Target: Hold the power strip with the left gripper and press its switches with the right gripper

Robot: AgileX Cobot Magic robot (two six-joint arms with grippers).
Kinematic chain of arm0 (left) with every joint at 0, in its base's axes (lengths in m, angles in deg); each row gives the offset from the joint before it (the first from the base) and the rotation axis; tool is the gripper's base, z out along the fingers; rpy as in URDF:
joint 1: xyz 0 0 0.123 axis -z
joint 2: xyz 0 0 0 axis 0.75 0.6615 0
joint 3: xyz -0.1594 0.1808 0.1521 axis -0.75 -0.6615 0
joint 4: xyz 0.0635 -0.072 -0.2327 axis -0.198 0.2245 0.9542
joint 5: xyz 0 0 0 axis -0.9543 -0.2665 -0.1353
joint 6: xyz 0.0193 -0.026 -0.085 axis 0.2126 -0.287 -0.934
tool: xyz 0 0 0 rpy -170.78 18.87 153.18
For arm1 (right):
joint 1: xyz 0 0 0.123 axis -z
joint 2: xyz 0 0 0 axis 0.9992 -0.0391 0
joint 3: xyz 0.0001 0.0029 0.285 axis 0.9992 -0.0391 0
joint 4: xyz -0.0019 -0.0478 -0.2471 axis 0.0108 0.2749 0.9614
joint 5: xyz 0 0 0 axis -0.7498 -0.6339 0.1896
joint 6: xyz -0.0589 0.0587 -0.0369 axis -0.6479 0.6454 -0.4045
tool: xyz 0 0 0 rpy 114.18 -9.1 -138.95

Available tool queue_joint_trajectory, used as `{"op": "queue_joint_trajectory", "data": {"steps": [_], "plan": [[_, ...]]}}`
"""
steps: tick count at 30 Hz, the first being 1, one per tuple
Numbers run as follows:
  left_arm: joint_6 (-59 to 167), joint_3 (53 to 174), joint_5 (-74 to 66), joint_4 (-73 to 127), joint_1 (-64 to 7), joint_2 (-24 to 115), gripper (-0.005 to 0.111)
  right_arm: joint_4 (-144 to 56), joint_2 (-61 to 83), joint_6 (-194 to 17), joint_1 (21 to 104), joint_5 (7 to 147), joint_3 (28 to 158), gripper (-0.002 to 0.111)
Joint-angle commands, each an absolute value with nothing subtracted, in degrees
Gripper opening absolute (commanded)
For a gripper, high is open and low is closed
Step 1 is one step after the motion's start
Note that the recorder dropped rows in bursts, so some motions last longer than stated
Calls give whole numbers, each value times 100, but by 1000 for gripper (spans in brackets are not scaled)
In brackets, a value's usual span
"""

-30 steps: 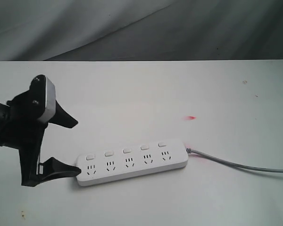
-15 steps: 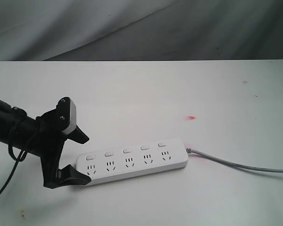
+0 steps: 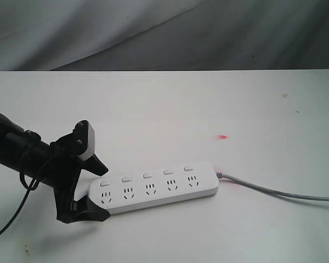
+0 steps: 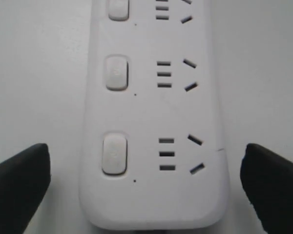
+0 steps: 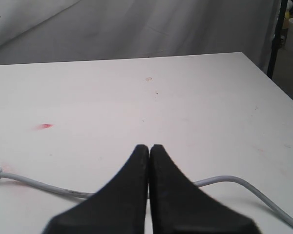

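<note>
Power strip [image 3: 153,189] end between left gripper [image 3: 105,193] fingers [image 4: 19,175]

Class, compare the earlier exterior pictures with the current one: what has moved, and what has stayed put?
The left gripper has swung down and in toward the power strip. Its open jaws now straddle the strip's end, with gaps on both sides in the left wrist view, so nothing is gripped yet. The power strip and its cord have not shifted.

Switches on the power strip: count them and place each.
5, in a row along the power strip, one behind each socket: first switch at the end by the left gripper, then second, third, fourth, fifth nearest the cord. None appears hidden.
</note>
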State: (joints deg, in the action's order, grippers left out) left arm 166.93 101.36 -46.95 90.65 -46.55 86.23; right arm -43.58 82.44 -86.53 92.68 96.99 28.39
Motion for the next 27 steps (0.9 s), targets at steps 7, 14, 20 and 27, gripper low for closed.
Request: {"op": "queue_joint_trajectory", "data": {"steps": [7, 14, 20, 27], "plan": [[16738, 10168, -4758, 9100, -4637, 8627, 63, -4358, 8280, -8637, 9307, 9683, 2816, 0], [16738, 10168, -4758, 9100, -4637, 8627, 22, -4358, 8280, -8637, 9307, 9683, 2816, 0], [16738, 10168, -4758, 9100, -4637, 8627, 0, -4358, 8280, -8637, 9307, 9683, 2816, 0], [16738, 10168, -4758, 9100, -4637, 8627, 0, -4358, 8280, -8637, 9307, 9683, 2816, 0]]}}
